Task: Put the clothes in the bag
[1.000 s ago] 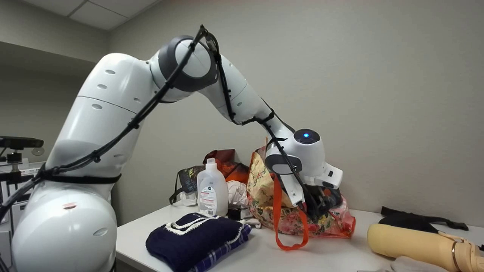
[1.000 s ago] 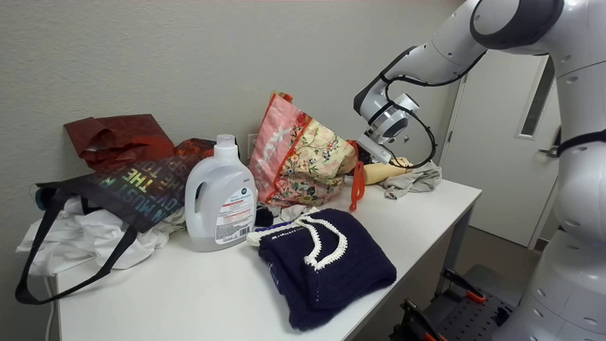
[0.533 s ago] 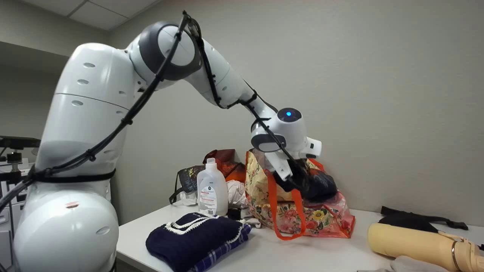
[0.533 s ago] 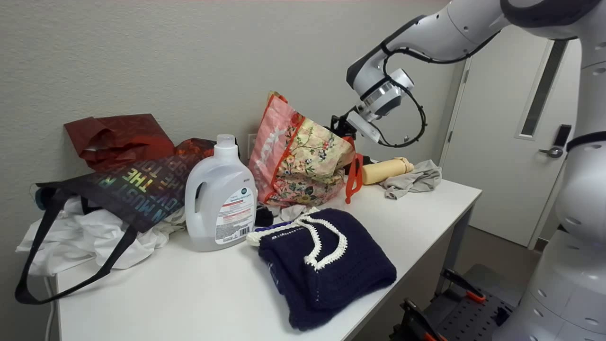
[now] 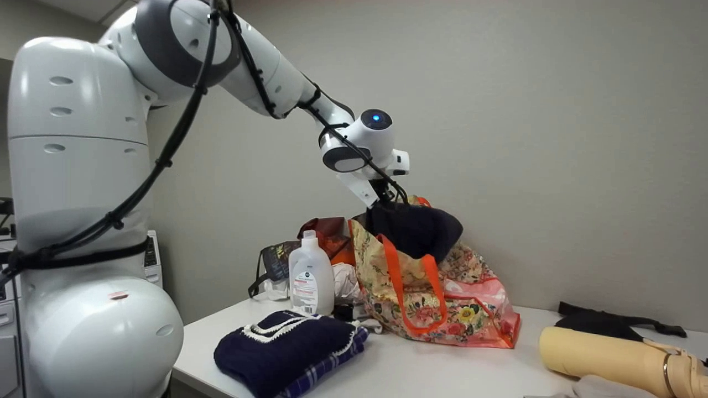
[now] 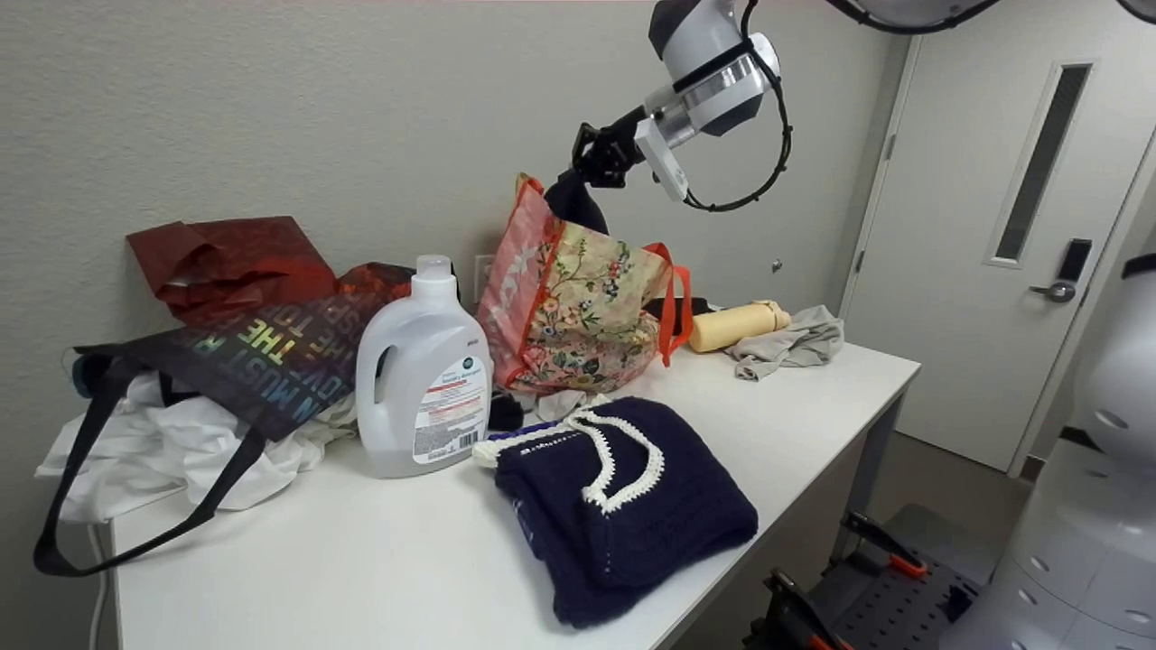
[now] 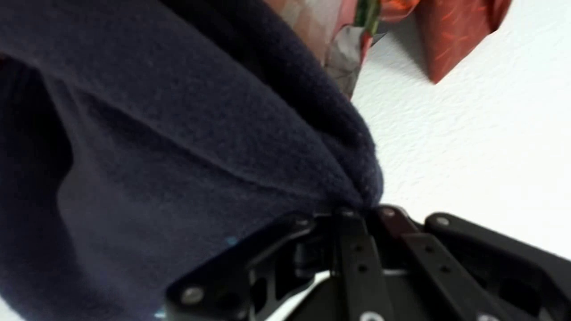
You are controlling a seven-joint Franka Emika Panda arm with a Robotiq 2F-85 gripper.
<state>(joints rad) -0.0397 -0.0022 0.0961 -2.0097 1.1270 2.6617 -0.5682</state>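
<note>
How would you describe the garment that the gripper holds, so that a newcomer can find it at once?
On the white table, find the orange-handled floral tote bag. At its open top, the dark navy garment hangs from the gripper. Unlike the white-trimmed folded navy knit garment lying nearby, it is held up and shows no white trim.

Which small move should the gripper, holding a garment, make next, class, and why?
Probably lower the gripper slightly: it pinches the navy garment at the open top of the floral tote bag, and the garment shows above the bag's wall in both exterior views.
</note>
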